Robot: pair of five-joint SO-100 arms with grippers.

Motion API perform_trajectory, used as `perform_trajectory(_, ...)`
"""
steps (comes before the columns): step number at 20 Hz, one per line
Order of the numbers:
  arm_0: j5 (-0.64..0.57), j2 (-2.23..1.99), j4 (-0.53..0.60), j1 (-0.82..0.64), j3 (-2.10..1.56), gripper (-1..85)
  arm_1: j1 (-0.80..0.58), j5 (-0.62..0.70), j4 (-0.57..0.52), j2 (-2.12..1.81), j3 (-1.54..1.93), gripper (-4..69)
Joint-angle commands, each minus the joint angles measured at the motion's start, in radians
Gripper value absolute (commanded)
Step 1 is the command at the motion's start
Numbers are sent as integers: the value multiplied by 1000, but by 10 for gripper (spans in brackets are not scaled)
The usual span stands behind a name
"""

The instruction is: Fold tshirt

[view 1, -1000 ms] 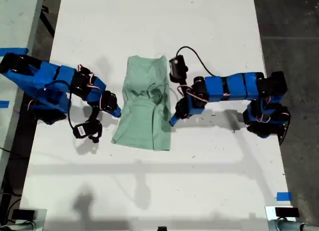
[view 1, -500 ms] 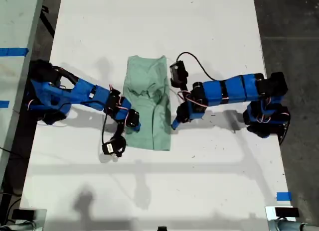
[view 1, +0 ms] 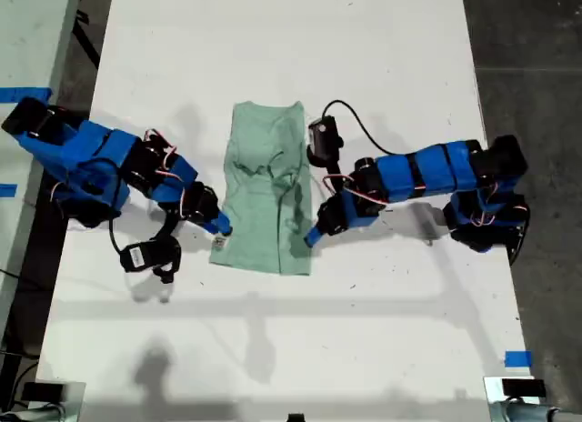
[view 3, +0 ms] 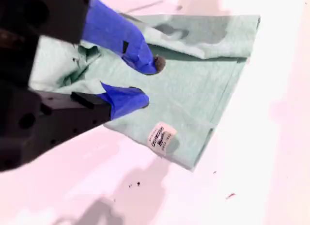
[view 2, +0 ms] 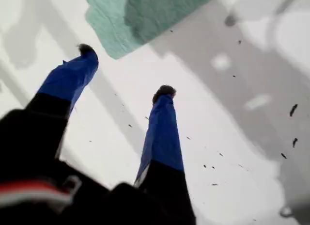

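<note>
Currently, on the exterior view's left, my second gripper (view 1: 221,227) is sitting at the left edge of the tshirt (view 1: 264,195), down near its near-left corner. In the second wrist view my second gripper (view 3: 147,82) is showing both blue fingers (view 3: 121,33) spread moderately apart over the green fabric, with nothing pinched between them. I cannot tell whether the tips are touching the cloth. A small white label (view 3: 161,136) is lying on the tshirt (view 3: 213,74) just past the fingertips, close to its edge.

The tshirt is lying mid-table on the white table (view 1: 273,40), between the two arms, folded into a narrow strip running far to near. It is looking rumpled around the middle, with the near end flatter.

On the exterior view's right, my first gripper (view 1: 312,237) is pointing at the tshirt's near-right corner, just beside its edge. In the first wrist view my first gripper (view 2: 126,72) is standing wide open and empty, fingers (view 2: 162,133) over bare table (view 2: 232,137). One corner of the tshirt (view 2: 131,16) is lying just beyond the tips, apart from them. A black cable (view 1: 350,108) is looping up from that arm's wrist.
</note>
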State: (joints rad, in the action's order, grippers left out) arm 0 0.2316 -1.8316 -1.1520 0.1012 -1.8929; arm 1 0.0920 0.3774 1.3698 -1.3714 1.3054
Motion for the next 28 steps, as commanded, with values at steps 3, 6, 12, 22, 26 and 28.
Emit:
perform_trajectory(3,143,-141,230,103,-264,112,49,-63,-9,196,-245,272)
perform_trajectory(6,161,-71,373,137,-341,130,64,-104,-12,311,-331,288)
perform_trajectory(12,160,60,525,153,-356,156,80,-166,-91,394,-331,296)
perform_trajectory(22,161,26,574,146,-494,209,74,-190,-153,480,-371,305)
perform_trajectory(26,117,-26,380,115,-463,211,67,-176,-146,479,-394,304)
perform_trajectory(28,87,-3,413,100,-472,206,64,-170,-146,479,-394,304)
